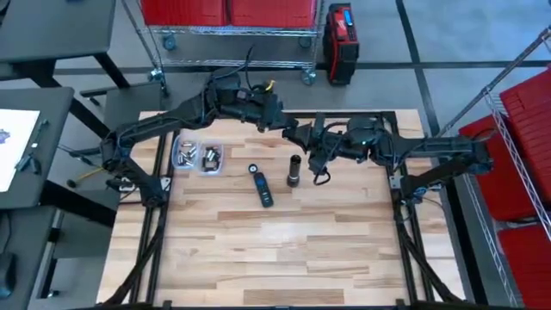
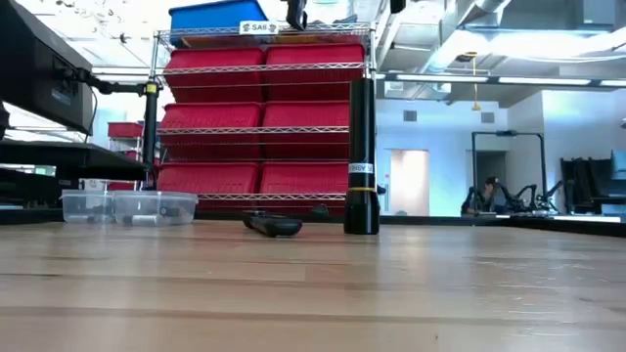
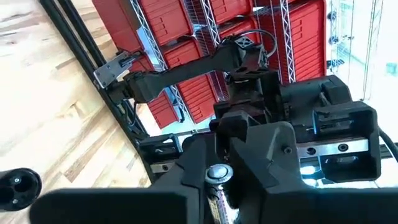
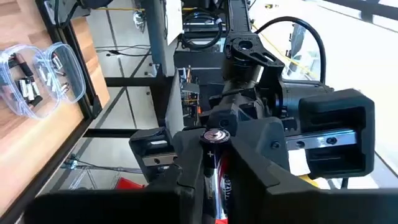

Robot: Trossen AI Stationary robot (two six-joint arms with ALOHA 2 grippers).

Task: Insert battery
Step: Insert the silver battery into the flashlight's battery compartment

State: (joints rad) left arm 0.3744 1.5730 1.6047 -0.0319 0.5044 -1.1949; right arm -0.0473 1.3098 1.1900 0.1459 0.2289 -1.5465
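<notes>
High above the table's far middle, my left gripper (image 1: 277, 120) and my right gripper (image 1: 299, 133) meet tip to tip. A battery with a silver end (image 3: 217, 173) and a red-and-black body (image 4: 217, 171) sits between dark fingers in both wrist views. The black flashlight body (image 1: 293, 170) stands upright on its wide end on the wood, apart from both grippers, and also shows in the low view (image 2: 361, 156). A smaller dark flashlight part (image 1: 261, 185) lies flat to its left. My left gripper has the battery pinched between its two fingers (image 3: 261, 155), with the battery's silver end (image 3: 217, 173) sticking out past them and the battery clear of the table. The right gripper right in front hides the rest of the hold. My right gripper closes on the same battery's sides (image 4: 216, 163) between two fingers (image 4: 186, 165), the end cap (image 4: 215, 136) standing free. The battery is held in the air, level with the left gripper. How far back it reaches I cannot tell.
Two clear tubs (image 1: 185, 155) (image 1: 211, 158) with loose batteries stand at the table's far left, also seen in the low view (image 2: 127, 207). The black table frame (image 1: 164, 185) runs along both sides. Bare wood lies toward the near edge.
</notes>
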